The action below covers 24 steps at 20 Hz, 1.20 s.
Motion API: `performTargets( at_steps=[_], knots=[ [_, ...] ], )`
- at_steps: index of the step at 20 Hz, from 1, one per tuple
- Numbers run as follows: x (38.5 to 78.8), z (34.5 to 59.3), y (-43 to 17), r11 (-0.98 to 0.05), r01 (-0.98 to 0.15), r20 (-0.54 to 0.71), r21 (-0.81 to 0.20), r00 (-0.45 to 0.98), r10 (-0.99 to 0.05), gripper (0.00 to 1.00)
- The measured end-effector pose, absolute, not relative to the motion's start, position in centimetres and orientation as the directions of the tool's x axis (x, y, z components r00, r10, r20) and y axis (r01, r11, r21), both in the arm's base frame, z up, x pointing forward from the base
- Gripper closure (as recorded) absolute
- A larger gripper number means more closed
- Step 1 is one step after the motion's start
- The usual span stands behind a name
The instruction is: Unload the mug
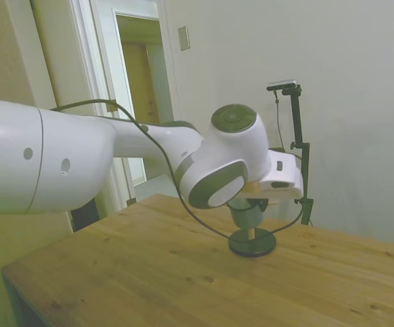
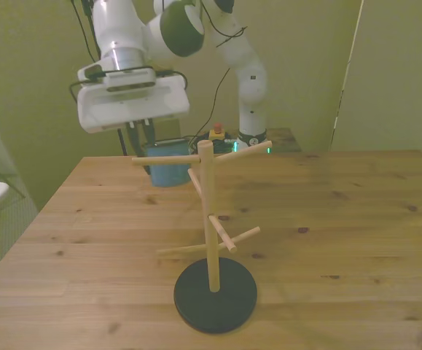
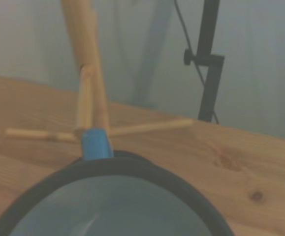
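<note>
In the front view, going from its left, you had the white gripper (image 2: pixel 143 131) hanging over the wooden table (image 2: pixel 356 219), with the small light blue enamel mug (image 2: pixel 168 164) directly beneath its dark fingers (image 2: pixel 139 133). The fingers came down at the mug's top, but I could not tell how wide they stood or whether they had hold of it. Just to the right of that stood the pale wooden mug tree (image 2: pixel 209 219) on its round black base (image 2: pixel 215 294), its post upright and its pegs sticking out at several heights. The upper left peg reached across the front of the mug, so the tree stood between the front camera and the mug, and that peg was the nearest thing in the way. Behind the tree you had the robot's base with a small red button box (image 2: pixel 216 133) beside it.

In the side view the arm's big white wrist covered most of the tree, and only the mug's lower body (image 1: pixel 247 215) and the black base (image 1: pixel 252 242) showed below the gripper (image 1: pixel 254 203).

The mug sat upright, opening upward toward the wrist. From the wrist camera you saw its dark rim (image 3: pixel 147 169), pale inside and blue handle (image 3: pixel 96 143), the handle toward the tree's post (image 3: pixel 87 64).
</note>
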<state>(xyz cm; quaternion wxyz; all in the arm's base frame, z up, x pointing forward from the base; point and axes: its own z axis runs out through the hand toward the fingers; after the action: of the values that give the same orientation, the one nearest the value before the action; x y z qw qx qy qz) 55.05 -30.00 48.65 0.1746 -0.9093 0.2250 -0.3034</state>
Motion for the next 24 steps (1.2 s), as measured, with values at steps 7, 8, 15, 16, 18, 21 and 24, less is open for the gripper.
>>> performTargets(
  at_steps=[7,8,15,16,18,21,24],
  knots=[
    [52.5,42.5,-24.3,-0.884,-0.317,0.420,-0.344,0.790,-0.447,1.00],
    [51.9,41.6,-23.4,-0.891,-0.314,0.414,-0.328,0.800,-0.434,1.00],
    [48.9,37.5,-19.1,-0.921,-0.295,0.376,-0.255,0.847,-0.376,1.00],
    [48.7,37.0,-18.8,-0.923,-0.295,0.367,-0.248,0.853,-0.371,1.00],
    [48.1,36.1,-18.1,-0.927,-0.295,0.349,-0.230,0.865,-0.362,1.00],
    [47.7,35.5,-17.4,-0.932,-0.299,0.335,-0.206,0.873,-0.354,1.00],
    [47.5,35.1,-16.9,-0.933,-0.307,0.324,-0.189,0.877,-0.354,1.00]
  ],
)
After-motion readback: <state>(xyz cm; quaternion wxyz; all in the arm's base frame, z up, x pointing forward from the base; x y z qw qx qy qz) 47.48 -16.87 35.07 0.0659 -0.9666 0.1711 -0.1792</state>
